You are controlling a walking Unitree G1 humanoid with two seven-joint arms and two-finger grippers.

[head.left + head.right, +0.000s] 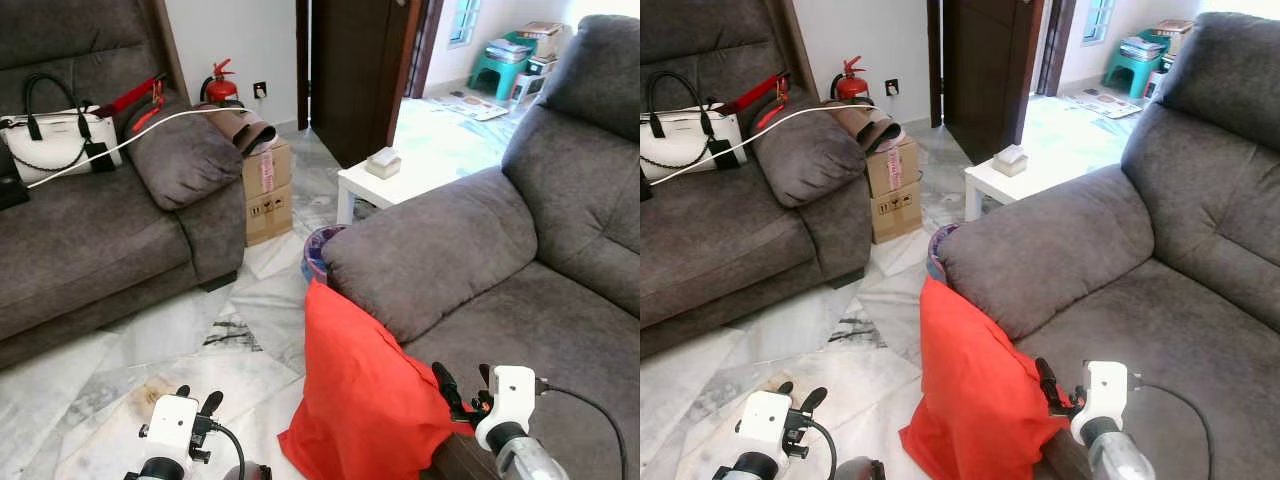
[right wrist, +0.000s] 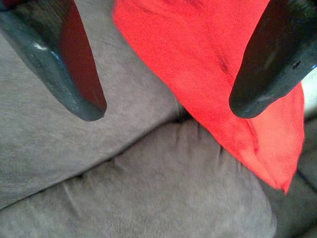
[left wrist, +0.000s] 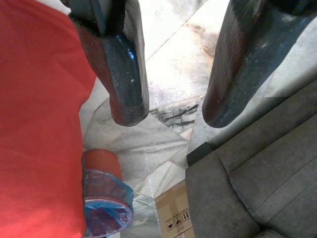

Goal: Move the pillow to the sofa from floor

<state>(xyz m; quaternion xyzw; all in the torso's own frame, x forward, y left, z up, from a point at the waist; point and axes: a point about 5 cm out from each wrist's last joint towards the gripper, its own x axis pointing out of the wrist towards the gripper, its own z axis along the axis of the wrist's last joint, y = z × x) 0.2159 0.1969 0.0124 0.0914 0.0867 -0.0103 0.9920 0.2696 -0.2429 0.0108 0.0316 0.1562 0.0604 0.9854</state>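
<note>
1. I see the pillow (image 1: 355,390) low in the centre of the left eye frame: a bright red-orange cushion with a smooth fabric cover, standing on edge on the marble floor (image 1: 120,380), its pointed top corner leaning against the outer side of the grey sofa's armrest (image 1: 430,250).
2. Its lower edge bunches into soft folds at the floor, and a seam runs along one edge in the right wrist view.
3. My right gripper (image 1: 462,392) sits at the lower right of the frame, at the pillow's right edge above the sofa seat (image 1: 540,330). In the right wrist view its two fingers (image 2: 74,74) stand spread apart, one over the grey upholstery and one over the red cloth; they grasp nothing.
4. My left gripper (image 1: 197,398) hangs at the lower left of the frame over the floor, apart from the pillow. The left wrist view shows its fingers (image 3: 124,74) parted, with bare marble between them.
5. A small blue-rimmed bin (image 1: 318,250) stands just behind the pillow at the armrest's foot.
6. A second grey sofa (image 1: 90,240) fills the upper left, carrying a white handbag (image 1: 55,140).
7. A cardboard box (image 1: 267,190) stands beside that sofa.
</note>
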